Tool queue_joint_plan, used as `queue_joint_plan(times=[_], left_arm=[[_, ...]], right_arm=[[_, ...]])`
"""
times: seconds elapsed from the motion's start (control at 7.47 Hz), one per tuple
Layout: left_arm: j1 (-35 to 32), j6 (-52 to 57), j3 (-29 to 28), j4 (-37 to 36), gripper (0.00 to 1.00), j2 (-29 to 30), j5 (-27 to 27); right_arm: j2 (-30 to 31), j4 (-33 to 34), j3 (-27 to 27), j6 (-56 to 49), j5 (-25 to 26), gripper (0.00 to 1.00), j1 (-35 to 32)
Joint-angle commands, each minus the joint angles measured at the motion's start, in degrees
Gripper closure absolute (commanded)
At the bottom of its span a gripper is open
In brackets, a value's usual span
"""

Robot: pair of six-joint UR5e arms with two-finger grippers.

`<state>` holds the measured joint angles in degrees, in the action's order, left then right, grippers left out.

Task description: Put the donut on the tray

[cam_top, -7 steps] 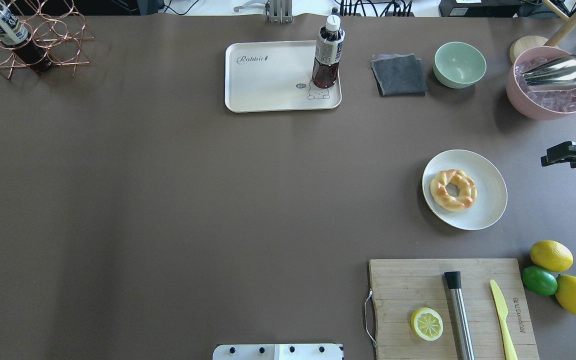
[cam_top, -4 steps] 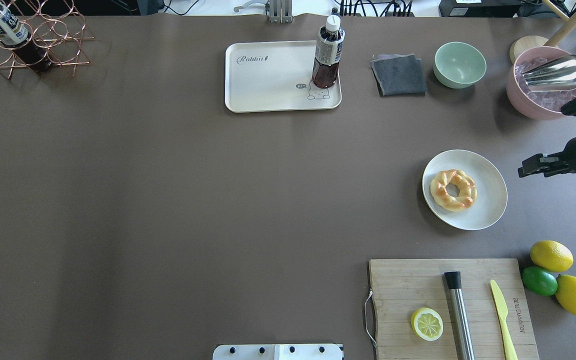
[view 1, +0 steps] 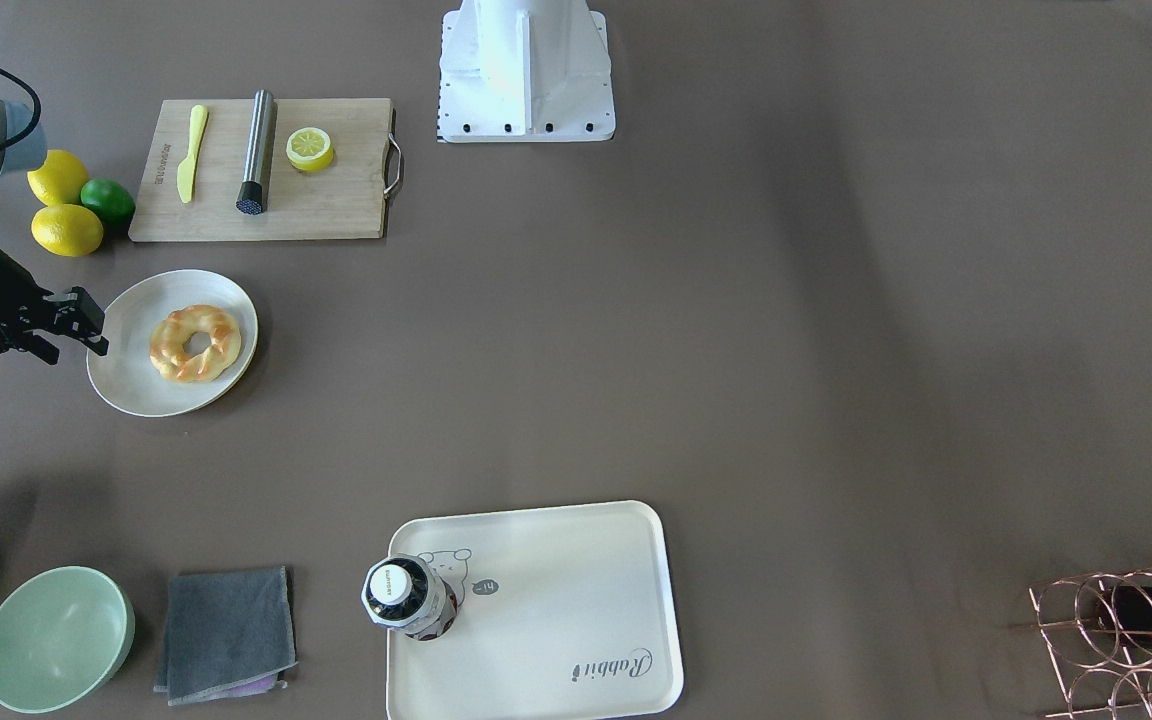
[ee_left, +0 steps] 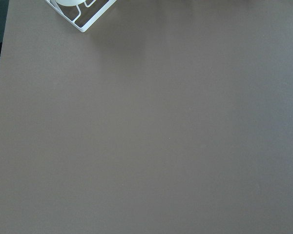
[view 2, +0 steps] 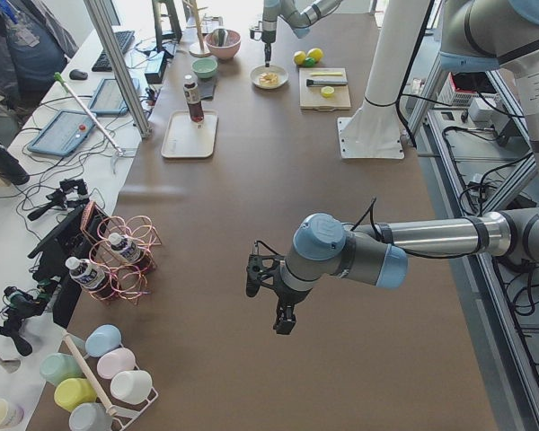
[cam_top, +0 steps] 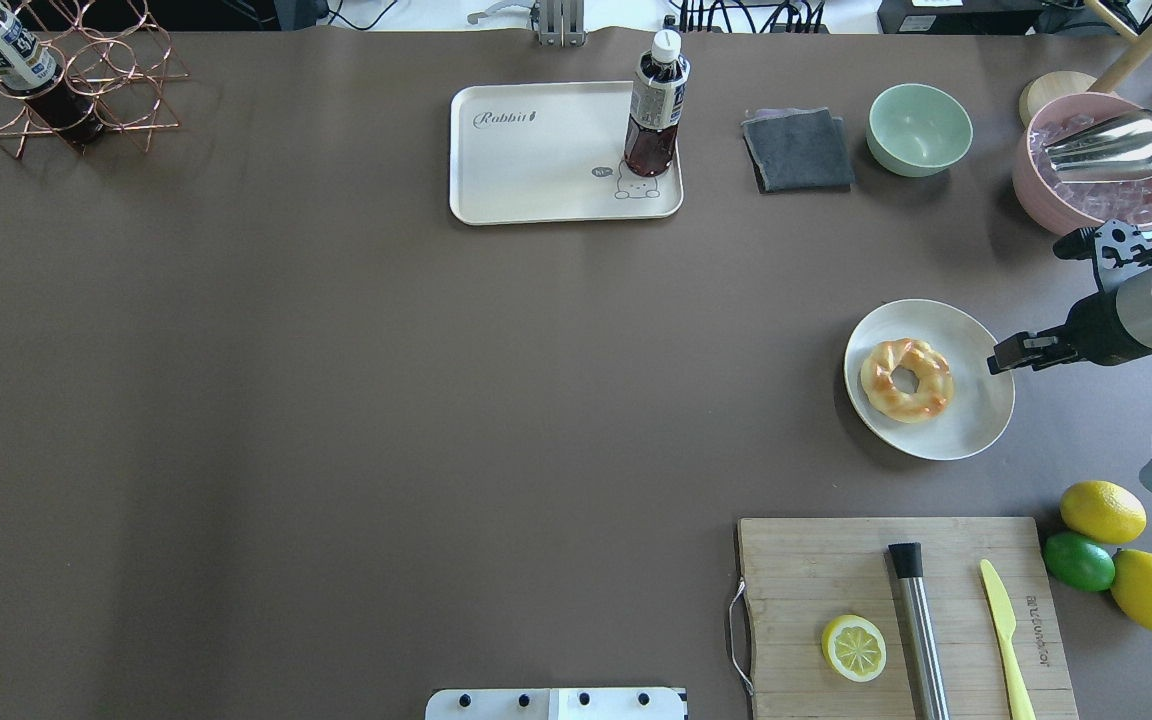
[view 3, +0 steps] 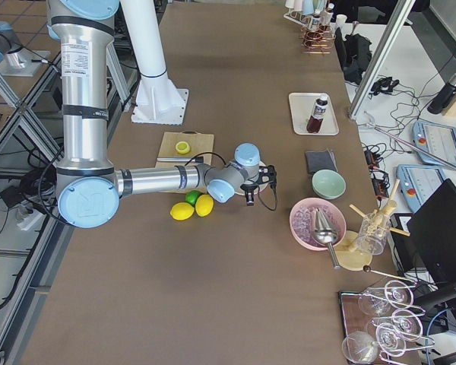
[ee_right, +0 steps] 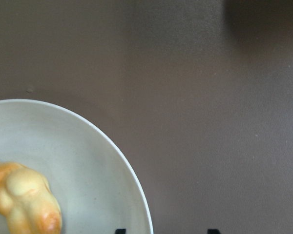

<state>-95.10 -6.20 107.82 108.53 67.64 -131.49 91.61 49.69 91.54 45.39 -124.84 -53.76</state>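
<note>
Brown tabletop point(cam_top: 336, 400), shown from above, from the front and from both ends. You find the donut point(cam_top: 907, 379) lying on a round plate point(cam_top: 976, 425) near the table's right edge, about midway between the robot's edge and the far edge. The tray point(cam_top: 536, 165) sits well apart from it, at the middle of the far edge (a dark bottle point(cam_top: 654, 110) stands upright on the tray's corner by the bear print). The right gripper point(cam_top: 1002, 358) hangs over the plate's rim on the side toward the right edge, beside the donut and clear of it. Its fingers are spread, with the plate's rim between them. The left gripper point(view 2: 284, 321) hangs over bare table toward the left edge, and you cannot tell how its fingers stand. A cutting board point(cam_top: 816, 560) lies toward the near right corner.
</note>
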Motion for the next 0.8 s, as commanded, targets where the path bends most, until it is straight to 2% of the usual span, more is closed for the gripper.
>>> queue_joint_plan(times=[0.0,0.13,0.27,0.67], left_arm=[[-0.1,0.0,0.0,0.0,0.03,0.1,0.0],[-0.1,0.0,-0.1,-0.1,0.03,0.1,0.0],[-0.1,0.0,-0.2,-0.1,0.03,0.1,0.0],[-0.1,0.0,-0.2,-0.2,0.03,-0.1,-0.1]], right_arm=[[-0.6,-1.8,-1.4,0.2,-0.2,0.57,0.4],[-0.6,-1.9,-1.7,0.1,-0.1,0.82,0.4],[-0.6,-1.9,-1.5,0.2,-0.1,1.00,0.5],[-3.8,-1.8,0.1,4.3,-2.2,1.00,0.6]])
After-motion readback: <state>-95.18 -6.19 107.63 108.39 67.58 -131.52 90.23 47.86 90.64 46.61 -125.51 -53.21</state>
